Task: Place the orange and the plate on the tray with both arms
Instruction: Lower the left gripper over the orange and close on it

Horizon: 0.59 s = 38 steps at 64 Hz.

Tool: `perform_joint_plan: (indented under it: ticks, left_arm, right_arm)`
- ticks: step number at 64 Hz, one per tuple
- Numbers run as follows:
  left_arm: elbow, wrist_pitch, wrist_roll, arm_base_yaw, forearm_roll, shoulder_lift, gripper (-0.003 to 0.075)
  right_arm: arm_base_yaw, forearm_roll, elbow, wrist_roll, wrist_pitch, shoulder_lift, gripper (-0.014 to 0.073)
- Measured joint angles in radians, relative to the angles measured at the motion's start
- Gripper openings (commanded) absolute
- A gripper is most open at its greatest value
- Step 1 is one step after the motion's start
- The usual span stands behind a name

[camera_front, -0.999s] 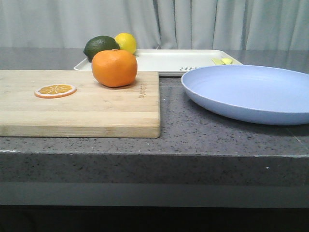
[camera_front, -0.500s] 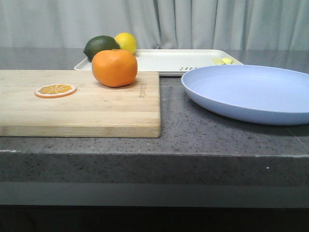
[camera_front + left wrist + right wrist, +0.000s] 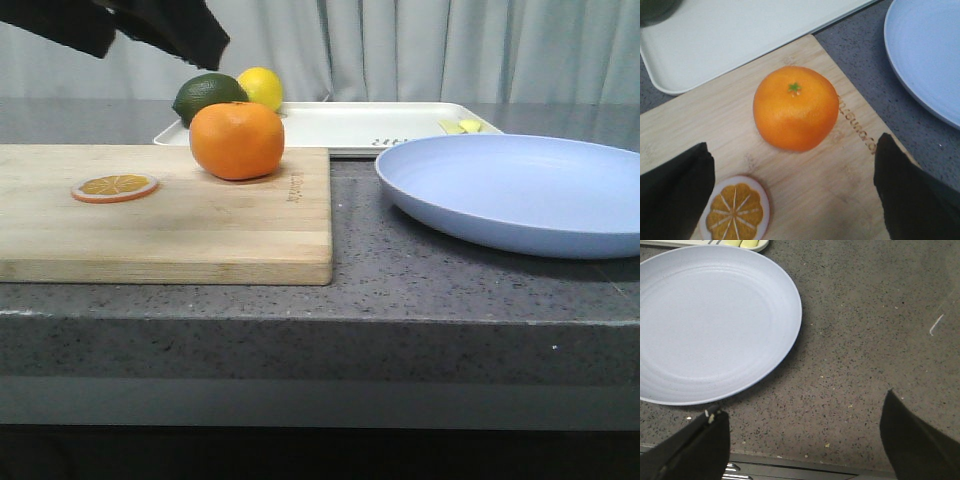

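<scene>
The orange (image 3: 237, 140) sits on the far right part of a wooden cutting board (image 3: 200, 225). In the left wrist view the orange (image 3: 796, 107) lies just beyond my open left gripper (image 3: 793, 162), whose fingers hang above the board with nothing between them. From the front, the left gripper (image 3: 165, 30) shows as a dark shape high above the board. The lavender-blue plate (image 3: 520, 190) rests on the counter to the right. My right gripper (image 3: 802, 412) is open above bare counter beside the plate (image 3: 715, 320). The white tray (image 3: 350, 125) lies behind both.
A dark green lime (image 3: 208, 95) and a yellow lemon (image 3: 262, 87) rest at the tray's left end. An orange slice (image 3: 115, 187) lies on the board's left part. Small yellow-green pieces (image 3: 460, 127) lie on the tray's right end. The counter's front edge runs close below the right gripper.
The left arm has come into the front view at the top left, above the board. The orange, plate and tray have not moved.
</scene>
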Motion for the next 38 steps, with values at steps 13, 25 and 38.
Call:
perform_joint_plan:
  ticks: [13, 25, 38]
  left_arm:
    - [-0.148, 0.022, 0.0, 0.0, 0.008, 0.162, 0.0632]
    - [-0.25, 0.048, 0.0, 0.0, 0.008, 0.274, 0.0631]
    - [-0.292, 0.076, 0.0, 0.0, -0.004, 0.349, 0.0631]
  right_arm:
    - [0.0, 0.0, 0.0, 0.0, 0.0, 0.0, 0.0617]
    - [0.0, 0.0, 0.0, 0.0, 0.0, 0.0, 0.0617]
    - [0.0, 0.0, 0.0, 0.0, 0.0, 0.0, 0.0617]
